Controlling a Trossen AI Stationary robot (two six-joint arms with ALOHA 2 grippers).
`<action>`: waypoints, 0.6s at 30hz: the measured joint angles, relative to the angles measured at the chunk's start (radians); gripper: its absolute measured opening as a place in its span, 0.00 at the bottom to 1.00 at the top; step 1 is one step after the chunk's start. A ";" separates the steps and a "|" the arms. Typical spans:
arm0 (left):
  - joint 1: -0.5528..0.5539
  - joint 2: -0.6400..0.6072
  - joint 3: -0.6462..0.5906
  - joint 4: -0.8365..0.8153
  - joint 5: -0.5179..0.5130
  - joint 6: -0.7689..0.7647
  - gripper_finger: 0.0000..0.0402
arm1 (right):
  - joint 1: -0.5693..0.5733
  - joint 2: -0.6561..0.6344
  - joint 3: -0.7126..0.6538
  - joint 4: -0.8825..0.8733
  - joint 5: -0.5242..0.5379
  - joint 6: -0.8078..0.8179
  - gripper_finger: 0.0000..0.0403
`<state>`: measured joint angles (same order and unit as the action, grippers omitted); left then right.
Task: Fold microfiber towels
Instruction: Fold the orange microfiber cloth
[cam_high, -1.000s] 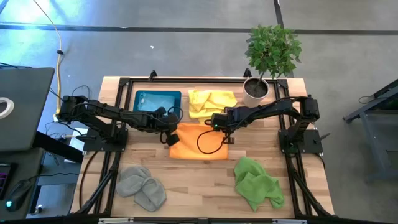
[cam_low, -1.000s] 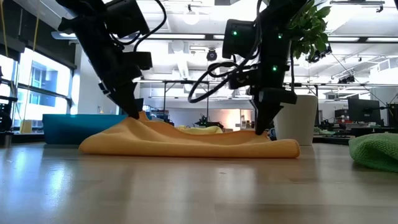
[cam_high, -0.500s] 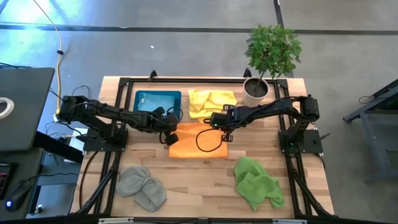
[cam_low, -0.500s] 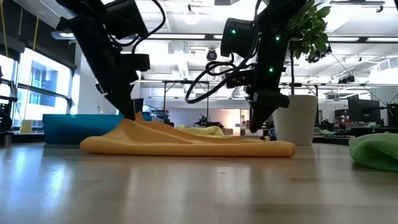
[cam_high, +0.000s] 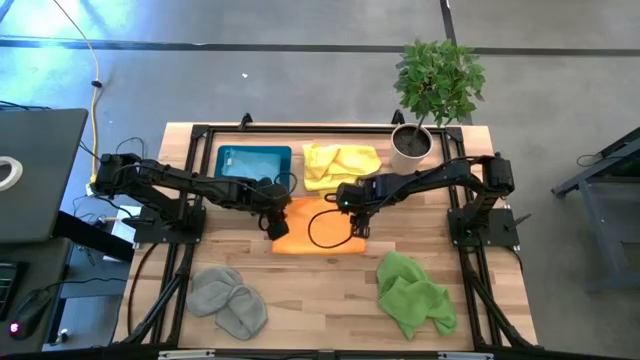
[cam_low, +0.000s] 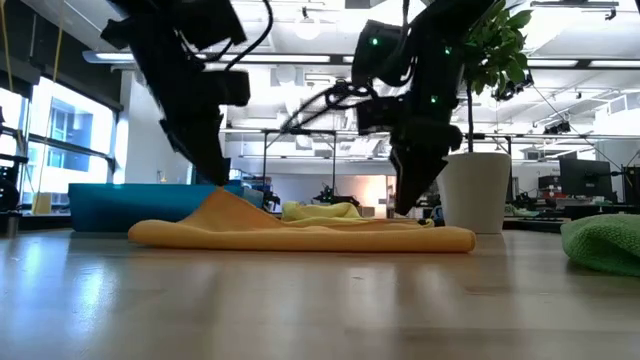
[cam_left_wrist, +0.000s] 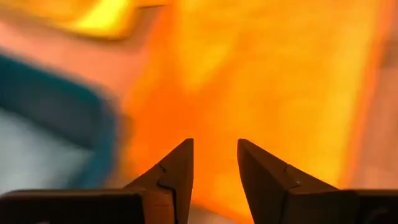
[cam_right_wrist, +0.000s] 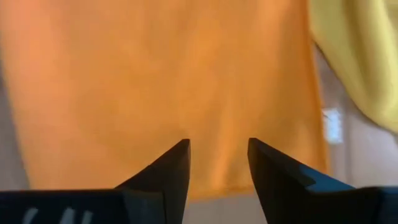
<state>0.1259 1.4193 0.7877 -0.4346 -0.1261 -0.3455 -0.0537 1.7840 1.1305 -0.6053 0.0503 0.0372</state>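
The orange towel (cam_high: 318, 228) lies folded in the middle of the table, seen edge-on in the low view (cam_low: 300, 236). My left gripper (cam_high: 278, 222) is open over the towel's left end, where the cloth stands in a small peak (cam_low: 222, 198) right under the fingertips. My right gripper (cam_high: 358, 224) is open a little above the towel's right end (cam_low: 430, 232). Both wrist views show orange cloth (cam_left_wrist: 261, 74) (cam_right_wrist: 155, 81) beyond parted fingers, my left gripper (cam_left_wrist: 214, 142) and my right gripper (cam_right_wrist: 217, 142) with nothing between them. My left gripper's open fingertips (cam_low: 214, 178) stand slanting down right at the cloth peak on the towel's left end; I cannot tell whether they touch it. The towel lies on the table.
A yellow towel (cam_high: 340, 165) lies just behind the orange one, with a teal tray (cam_high: 252, 162) to its left and a potted plant (cam_high: 415, 140) to its right. A grey towel (cam_high: 228, 300) and a green towel (cam_high: 413, 293) lie bunched near the front edge.
Both grippers have opened and let go of the orange towel. The towel's right end has sunk flat onto the table, while its left end still stands in a small peak. Both grippers have tipped a little.
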 joint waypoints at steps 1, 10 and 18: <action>-0.009 0.000 0.001 0.016 0.033 0.005 0.28 | 0.011 0.003 0.000 0.016 -0.001 0.000 0.37; -0.114 0.000 -0.023 0.006 0.092 0.008 0.26 | 0.106 0.011 -0.128 0.251 -0.001 0.073 0.32; -0.160 0.000 -0.023 0.077 0.089 -0.021 0.26 | 0.159 0.003 -0.192 0.242 0.034 0.117 0.32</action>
<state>-0.0344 1.4193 0.7650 -0.3576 -0.0372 -0.3665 0.1057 1.7868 0.9382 -0.3632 0.0840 0.1537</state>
